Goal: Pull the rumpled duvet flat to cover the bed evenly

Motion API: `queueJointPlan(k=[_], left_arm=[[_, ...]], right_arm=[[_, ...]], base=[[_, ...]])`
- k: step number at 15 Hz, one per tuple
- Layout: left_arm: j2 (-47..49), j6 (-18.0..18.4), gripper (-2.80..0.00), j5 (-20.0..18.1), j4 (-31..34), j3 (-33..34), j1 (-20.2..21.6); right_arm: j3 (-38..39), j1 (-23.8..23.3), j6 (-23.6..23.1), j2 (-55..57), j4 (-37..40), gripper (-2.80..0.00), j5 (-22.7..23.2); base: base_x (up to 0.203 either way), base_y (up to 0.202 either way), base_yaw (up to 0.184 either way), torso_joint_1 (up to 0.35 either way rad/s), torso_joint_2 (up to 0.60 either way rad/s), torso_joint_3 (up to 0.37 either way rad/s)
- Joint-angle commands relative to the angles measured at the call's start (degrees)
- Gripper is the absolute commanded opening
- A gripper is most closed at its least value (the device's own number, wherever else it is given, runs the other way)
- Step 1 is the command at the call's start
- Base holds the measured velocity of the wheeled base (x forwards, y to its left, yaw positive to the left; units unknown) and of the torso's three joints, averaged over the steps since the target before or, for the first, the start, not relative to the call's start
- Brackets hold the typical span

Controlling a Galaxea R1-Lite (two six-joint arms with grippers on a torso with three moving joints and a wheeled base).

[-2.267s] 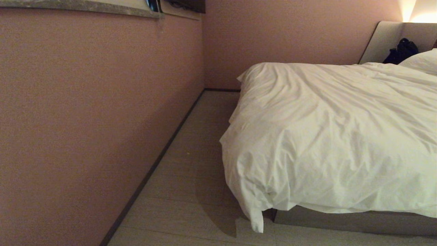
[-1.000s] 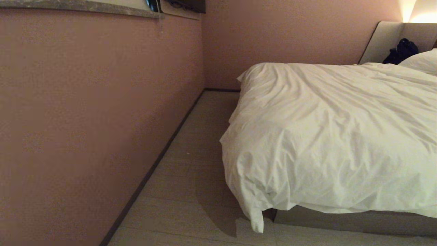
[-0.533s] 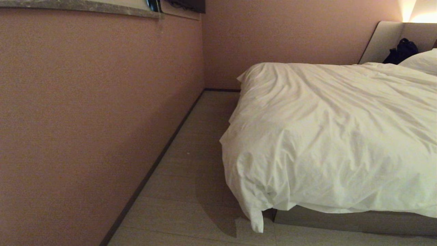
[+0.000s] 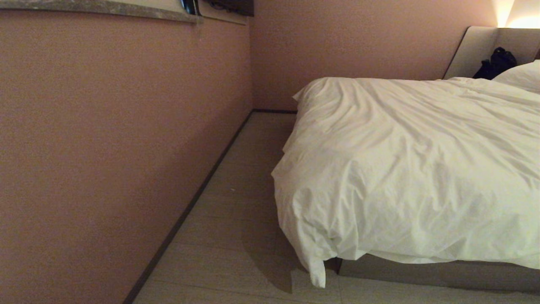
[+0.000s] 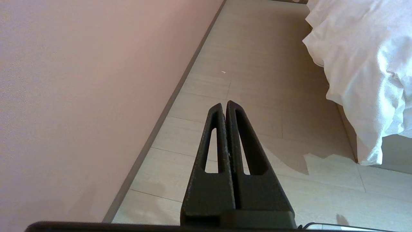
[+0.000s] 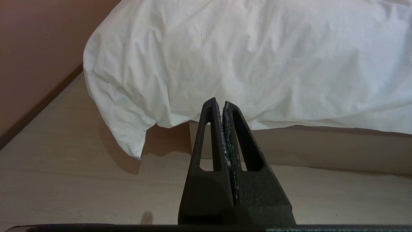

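Observation:
The wrinkled white duvet [image 4: 413, 169] lies over the bed [image 4: 438, 274], its near corner drooping past the grey-beige base toward the floor [image 4: 316, 270]. That corner also shows in the left wrist view [image 5: 367, 96] and the right wrist view [image 6: 128, 129]. Neither arm appears in the head view. My left gripper [image 5: 224, 104] is shut and empty, hanging over bare floor well clear of the duvet. My right gripper [image 6: 218, 102] is shut and empty too, a short way in front of the bed base [image 6: 322, 148] below the duvet's hem.
A pink wall [image 4: 118, 147] with a dark skirting runs along the left, leaving a floor aisle [image 4: 236, 202] beside the bed. At the far right are the padded headboard [image 4: 476, 50], a dark bag [image 4: 495, 63], a pillow [image 4: 523, 76] and a lit lamp [image 4: 519, 17].

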Motion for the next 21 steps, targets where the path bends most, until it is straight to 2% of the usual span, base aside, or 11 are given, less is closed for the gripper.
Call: queueJointPlan(k=[1, 21], left_arm=[[-0.01, -0.04, -2.80, 0.03, 0.04, 0.00, 0.04], [-0.01, -0.04, -2.80, 0.03, 0.04, 0.00, -0.04]], right_arm=[[0.00, 0.00, 0.00, 0.07, -0.06, -2.80, 0.01], [0.00, 0.00, 0.35, 0.07, 0.03, -2.80, 0.01]], base=[[0.000, 0.000, 0.000, 0.000, 0.00, 0.000], [0.000, 0.000, 0.000, 0.000, 0.00, 0.000]])
